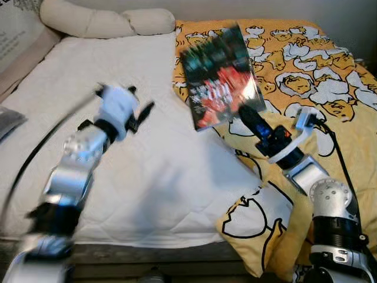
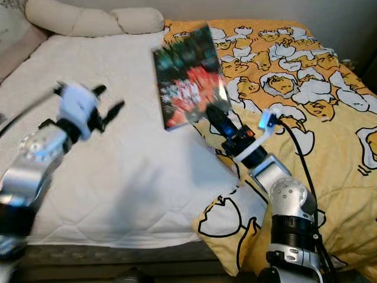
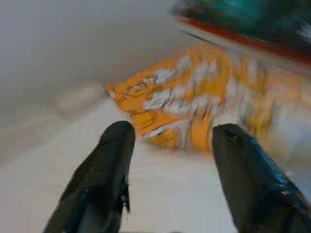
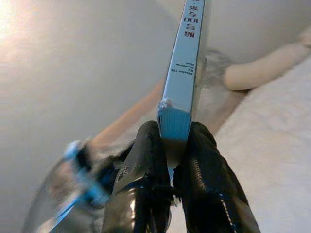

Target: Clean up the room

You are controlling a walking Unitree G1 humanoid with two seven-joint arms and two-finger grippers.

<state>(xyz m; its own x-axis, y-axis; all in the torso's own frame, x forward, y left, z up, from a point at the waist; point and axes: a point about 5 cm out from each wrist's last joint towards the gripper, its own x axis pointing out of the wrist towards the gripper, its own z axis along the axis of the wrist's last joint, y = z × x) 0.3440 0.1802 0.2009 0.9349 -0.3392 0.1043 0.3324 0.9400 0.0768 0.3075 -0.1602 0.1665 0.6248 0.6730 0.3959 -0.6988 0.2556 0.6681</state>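
A book point(image 1: 220, 78) with a dark green and red cover was held clear of the bed, pinched at its lower edge by the right gripper point(image 1: 250, 119). In the right wrist view the two black fingers point(image 4: 146, 160) were seen clamped on either side of the book's pale blue spine end point(image 4: 176, 121), the spine printed with small lettering. The book was tilted, its cover blurred, above the line where the white quilted mattress point(image 1: 118, 171) met the yellow duvet point(image 1: 318, 71) printed with white cartoon figures.

The left gripper point(image 1: 141, 116) was raised over the white mattress, well apart from the book. Its fingers point(image 3: 104, 179) were seen spread apart in the left wrist view, nothing between them, with the yellow duvet blurred beyond.

A cream bolster pillow point(image 1: 100, 20) lay along the head of the bed. A folded corner of the duvet point(image 1: 253, 227) hung over the near edge of the mattress beside the right arm. A grey object point(image 1: 9, 121) was noted at the far left edge, too little shown to identify.
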